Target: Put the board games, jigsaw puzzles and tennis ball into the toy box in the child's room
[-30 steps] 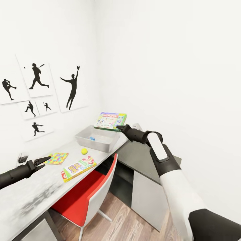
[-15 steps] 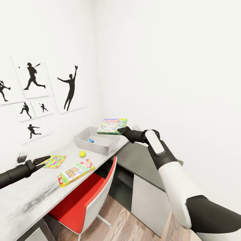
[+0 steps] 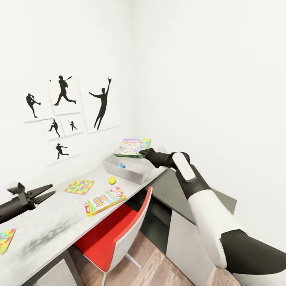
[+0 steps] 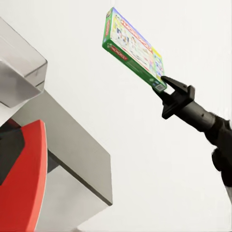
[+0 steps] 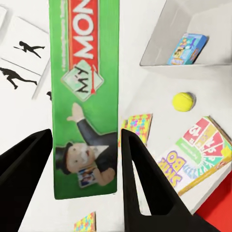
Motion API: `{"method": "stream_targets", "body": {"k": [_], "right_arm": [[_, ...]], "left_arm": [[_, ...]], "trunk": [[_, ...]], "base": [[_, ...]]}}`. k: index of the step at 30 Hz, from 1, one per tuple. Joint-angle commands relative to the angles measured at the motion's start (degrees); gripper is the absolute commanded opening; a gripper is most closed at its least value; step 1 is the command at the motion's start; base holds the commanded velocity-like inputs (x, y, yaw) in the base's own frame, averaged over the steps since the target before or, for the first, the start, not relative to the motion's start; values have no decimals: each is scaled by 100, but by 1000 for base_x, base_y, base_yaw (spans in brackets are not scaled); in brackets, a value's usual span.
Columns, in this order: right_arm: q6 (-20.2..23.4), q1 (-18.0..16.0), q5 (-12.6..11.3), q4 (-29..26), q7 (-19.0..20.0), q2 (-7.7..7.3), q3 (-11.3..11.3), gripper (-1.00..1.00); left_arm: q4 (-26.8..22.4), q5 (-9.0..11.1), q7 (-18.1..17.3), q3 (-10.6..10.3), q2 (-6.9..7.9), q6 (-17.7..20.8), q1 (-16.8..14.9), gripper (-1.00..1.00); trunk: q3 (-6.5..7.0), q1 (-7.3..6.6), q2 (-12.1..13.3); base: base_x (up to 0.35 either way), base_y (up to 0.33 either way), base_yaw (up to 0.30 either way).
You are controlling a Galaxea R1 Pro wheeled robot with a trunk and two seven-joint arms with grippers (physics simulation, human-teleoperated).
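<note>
head: right pincer (image 3: 143, 152) pinching Monopoly (image 3: 132, 147) above bin (image 3: 129, 168); left pincer (image 3: 44, 192) spread over bench (image 3: 51, 222); ball (image 3: 112, 180), Skip-Bo (image 3: 105, 201) on bench | left wrist: Monopoly (image 4: 133, 50) tilted, aloft | right wrist: blue box (image 5: 187, 49) inside bin (image 5: 164, 36)

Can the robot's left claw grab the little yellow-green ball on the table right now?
Probably yes. The left claw hangs open above the pale grey-white table, and the small yellow-green tennis ball sits in the open on the tabletop further along, with nothing between them. The arm would have to stretch forward, though.
</note>
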Motion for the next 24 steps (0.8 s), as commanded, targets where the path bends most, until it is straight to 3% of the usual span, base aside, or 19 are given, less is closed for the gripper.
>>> {"method": "stream_targets", "body": {"k": [1,9,18,24], "right_arm": [[4,-30,-112,-6,-65,0,-12,-100],[-26,-71,-351,4,-86,0,-108,-100],[-35,-68,-364,38,-95,0,-308,-100],[-69,-81,-360,179,-157,-25,-484,-100]], "left_arm": [[2,-5,-95,-6,-8,60,12,100],[3,-8,-202,-85,-37,57,47,100],[3,-36,-195,-128,-55,55,51,100],[3,-43,-191,-333,-60,55,51,100]], "trunk": [[-10,5,-9],[-10,5,-9],[-9,5,-9],[9,5,-9]], "base": [[199,0,287],[128,-1,188],[127,-21,7],[105,-2,-99]]}}
